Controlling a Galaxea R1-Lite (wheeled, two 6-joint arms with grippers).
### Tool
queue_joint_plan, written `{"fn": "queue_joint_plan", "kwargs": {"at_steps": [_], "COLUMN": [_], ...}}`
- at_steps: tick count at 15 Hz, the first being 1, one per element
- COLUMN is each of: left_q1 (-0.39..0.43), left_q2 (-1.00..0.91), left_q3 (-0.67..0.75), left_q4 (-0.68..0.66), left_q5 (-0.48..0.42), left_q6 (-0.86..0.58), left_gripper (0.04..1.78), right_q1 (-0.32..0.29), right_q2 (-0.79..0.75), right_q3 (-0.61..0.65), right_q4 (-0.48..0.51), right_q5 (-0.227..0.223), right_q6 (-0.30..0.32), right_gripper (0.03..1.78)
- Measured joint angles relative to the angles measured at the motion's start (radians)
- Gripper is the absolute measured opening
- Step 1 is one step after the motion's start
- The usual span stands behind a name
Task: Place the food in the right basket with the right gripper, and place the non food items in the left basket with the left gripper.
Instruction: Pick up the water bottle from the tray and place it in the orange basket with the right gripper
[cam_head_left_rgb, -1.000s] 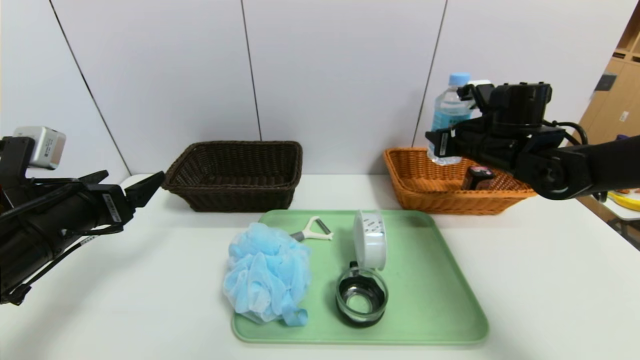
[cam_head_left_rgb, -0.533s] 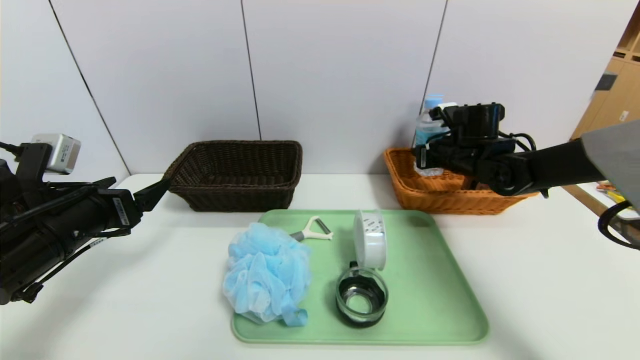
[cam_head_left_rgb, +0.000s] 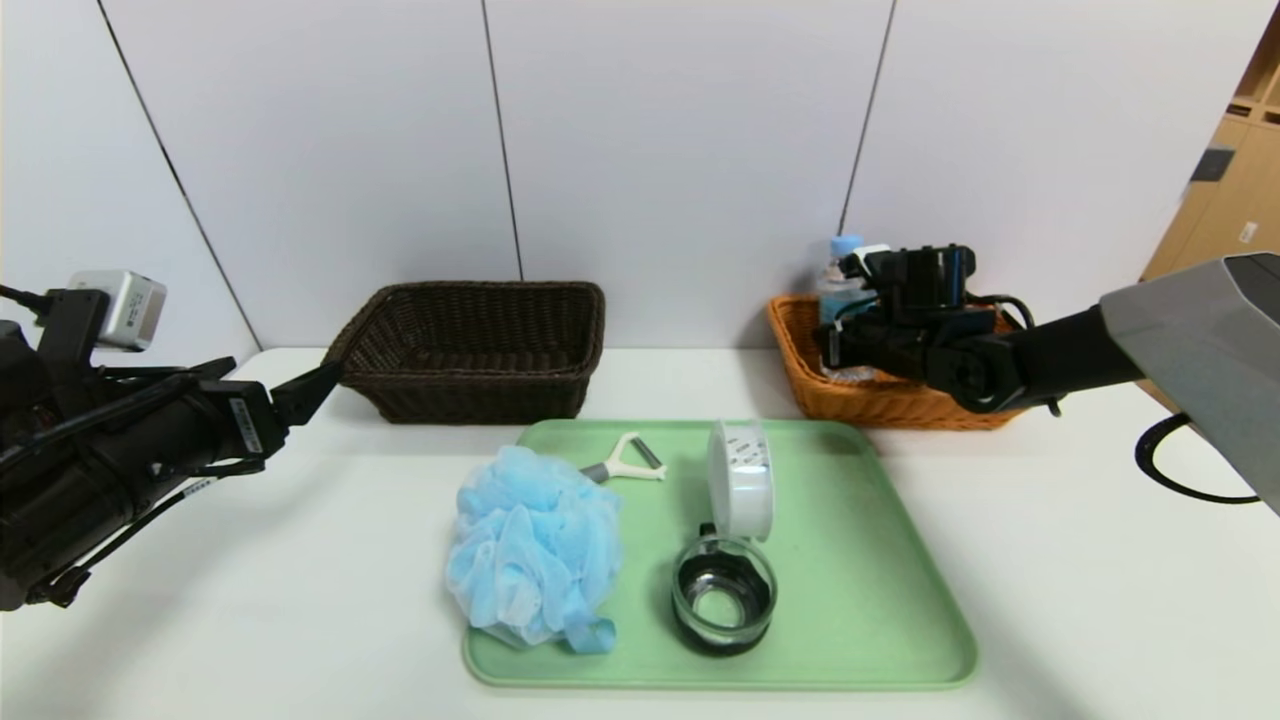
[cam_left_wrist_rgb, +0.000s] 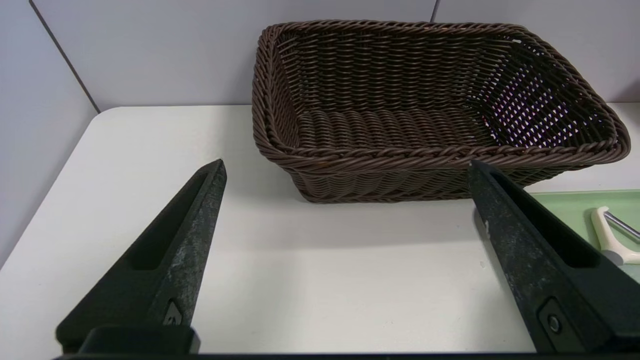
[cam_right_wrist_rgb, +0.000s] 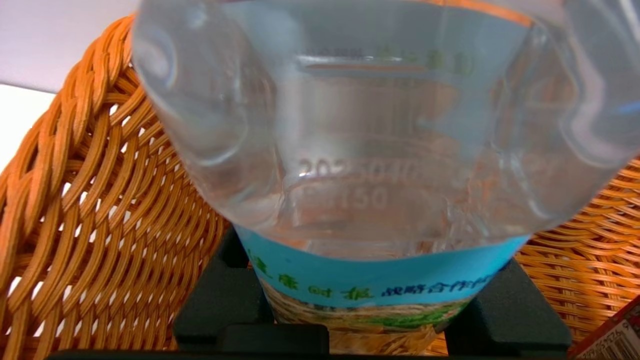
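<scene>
My right gripper (cam_head_left_rgb: 845, 345) is shut on a clear water bottle (cam_head_left_rgb: 835, 290) with a blue label and holds it low inside the orange right basket (cam_head_left_rgb: 800, 350). In the right wrist view the water bottle (cam_right_wrist_rgb: 350, 150) fills the frame between my black fingers (cam_right_wrist_rgb: 215, 305), with orange wicker (cam_right_wrist_rgb: 90, 210) behind. My left gripper (cam_head_left_rgb: 300, 385) is open and empty, hovering left of the dark brown left basket (cam_head_left_rgb: 470, 350); the left wrist view shows that basket (cam_left_wrist_rgb: 425, 115) empty. On the green tray (cam_head_left_rgb: 880, 580) lie a blue bath pouf (cam_head_left_rgb: 530, 545), a peeler (cam_head_left_rgb: 625, 460), a white tape roll (cam_head_left_rgb: 742, 478) and a glass jar (cam_head_left_rgb: 722, 595).
A packet corner (cam_right_wrist_rgb: 612, 335) shows beside the bottle in the orange basket. The white table (cam_head_left_rgb: 250, 600) carries the tray at front centre and both baskets along the back wall.
My right gripper has lowered the water bottle from above the orange basket down into it, moving left. My left arm has shifted slightly.
</scene>
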Motion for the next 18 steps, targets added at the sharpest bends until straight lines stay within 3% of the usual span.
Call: {"fn": "queue_joint_plan", "kwargs": {"at_steps": [11, 18], "left_q1": [0.0, 0.0], "left_q2": [0.0, -0.005], "left_q3": [0.004, 0.002], "left_q4": [0.0, -0.001], "left_q5": [0.0, 0.001], "left_q6": [0.0, 0.004], "left_gripper": [1.69, 1.69], "right_q1": [0.002, -0.001], "right_q2": [-0.022, -0.06], "right_q3": [0.023, 0.06], "right_q4": [0.003, -0.016], "right_q5": [-0.001, -0.001], "right_q6": [0.002, 0.005], "right_gripper": [0.85, 1.34]}}
